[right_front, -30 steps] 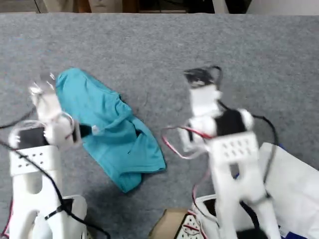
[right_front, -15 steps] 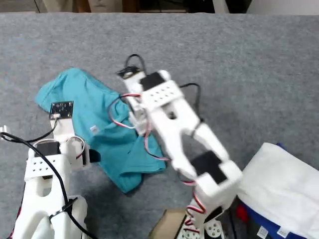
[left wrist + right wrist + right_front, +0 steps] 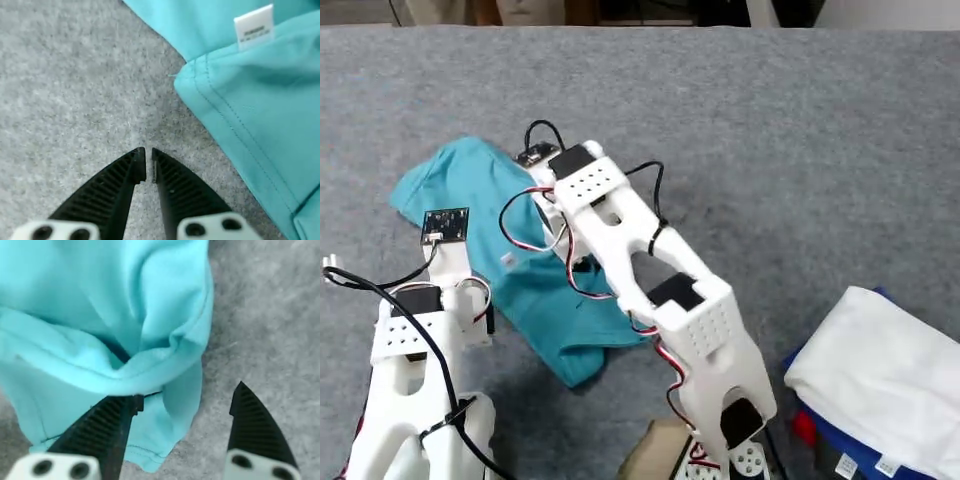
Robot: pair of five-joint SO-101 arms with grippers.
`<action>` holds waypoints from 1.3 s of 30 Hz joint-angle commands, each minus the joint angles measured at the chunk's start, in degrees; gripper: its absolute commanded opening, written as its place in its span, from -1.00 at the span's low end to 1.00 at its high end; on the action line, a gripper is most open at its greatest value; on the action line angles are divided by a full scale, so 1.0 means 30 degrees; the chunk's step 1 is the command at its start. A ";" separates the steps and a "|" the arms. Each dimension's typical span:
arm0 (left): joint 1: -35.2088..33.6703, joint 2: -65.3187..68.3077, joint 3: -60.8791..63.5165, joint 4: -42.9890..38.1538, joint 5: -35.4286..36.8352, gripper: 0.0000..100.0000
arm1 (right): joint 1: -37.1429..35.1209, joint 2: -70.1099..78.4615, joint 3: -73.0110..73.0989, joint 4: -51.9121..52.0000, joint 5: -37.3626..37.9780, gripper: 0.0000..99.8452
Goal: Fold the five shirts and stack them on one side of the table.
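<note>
At the left of the table [image 3: 800, 130], the left arm [image 3: 415, 330] holds its jaws closed on nothing beside the rumpled teal shirt [image 3: 535, 275], so the right arm [image 3: 650, 280], jaws wide open over what may be a sleeve [image 3: 185, 315], should pinch one edge cleanly before spreading it flat.

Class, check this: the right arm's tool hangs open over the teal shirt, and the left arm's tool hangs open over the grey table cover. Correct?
No: the left tool is shut, tips together over the grey table cover beside the teal shirt, as the left wrist view shows. The right tool is open over the shirt.
</note>
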 commanded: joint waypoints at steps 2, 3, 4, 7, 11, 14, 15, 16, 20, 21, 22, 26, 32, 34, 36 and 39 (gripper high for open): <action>0.0059 -0.0278 -0.0176 -0.0205 -0.0147 -0.96 | 0.0689 -0.0278 -0.1714 0.1084 -0.0059 -0.48; 0.0059 -0.0278 -0.0176 -0.0205 -0.0176 -0.96 | 0.0689 -0.0337 -0.1861 0.1436 -0.0059 -0.54; 0.0059 -0.0278 -0.0234 -0.0205 -0.0176 -0.96 | 0.0689 -0.0396 -0.1978 0.1700 -0.0059 -0.61; 0.0059 -0.0278 -0.0264 -0.0205 -0.0176 -0.96 | 0.0747 -0.0425 -0.1949 0.2051 -0.0059 -0.86; 0.0029 -0.0278 -0.0293 -0.0059 -0.0176 -0.96 | 0.1363 -0.0337 -0.1509 0.2139 -0.0059 -0.94; 0.0029 -0.0278 -0.0293 -0.0059 -0.0176 -0.96 | 0.2066 -0.0337 -0.1040 0.2139 -0.0059 -0.88; 0.0029 -0.0308 -0.0322 -0.0059 -0.0176 -0.96 | 0.2330 -0.0366 -0.0923 0.2139 -0.0059 -0.88; 0.0000 -0.0308 -0.0469 -0.0029 -0.0176 -0.96 | 0.2535 -0.0425 -0.0864 0.2139 -0.0059 -0.90; -0.1143 -0.0308 -0.1201 0.0000 -0.0176 -0.96 | 0.3443 -0.0425 -0.1040 0.2081 -0.0059 -0.99; -0.1758 -0.0308 -0.1348 0.0000 -0.0176 -0.96 | 0.3648 -0.0425 -0.1040 0.2081 -0.0059 -0.98; -0.2344 -0.0308 -0.1436 0.0000 -0.0176 -0.96 | 0.3853 -0.0425 -0.1040 0.2051 -0.0059 -0.99; -0.4630 -0.0308 -0.1612 -0.0029 -0.1114 -0.96 | 0.5084 -0.0425 -0.1070 0.1729 -0.0029 -0.99; -0.6857 -0.0308 -0.1934 -0.0117 -0.3136 -0.96 | 0.7956 -0.1275 -0.1070 0.1465 0.0381 -0.99; -0.6564 -0.0308 -0.2579 -0.0029 -0.3048 -0.96 | 0.8689 -0.2066 -0.1158 0.1377 0.0498 -0.99; -0.5392 -0.0278 -0.3341 0.0029 -0.1875 -0.96 | 0.9158 -0.2886 -0.1070 0.1055 0.0527 -0.99; -0.1875 -0.0161 -0.4864 0.1084 0.0821 -0.96 | 0.9216 -0.3385 -0.1070 0.0908 0.1377 -0.99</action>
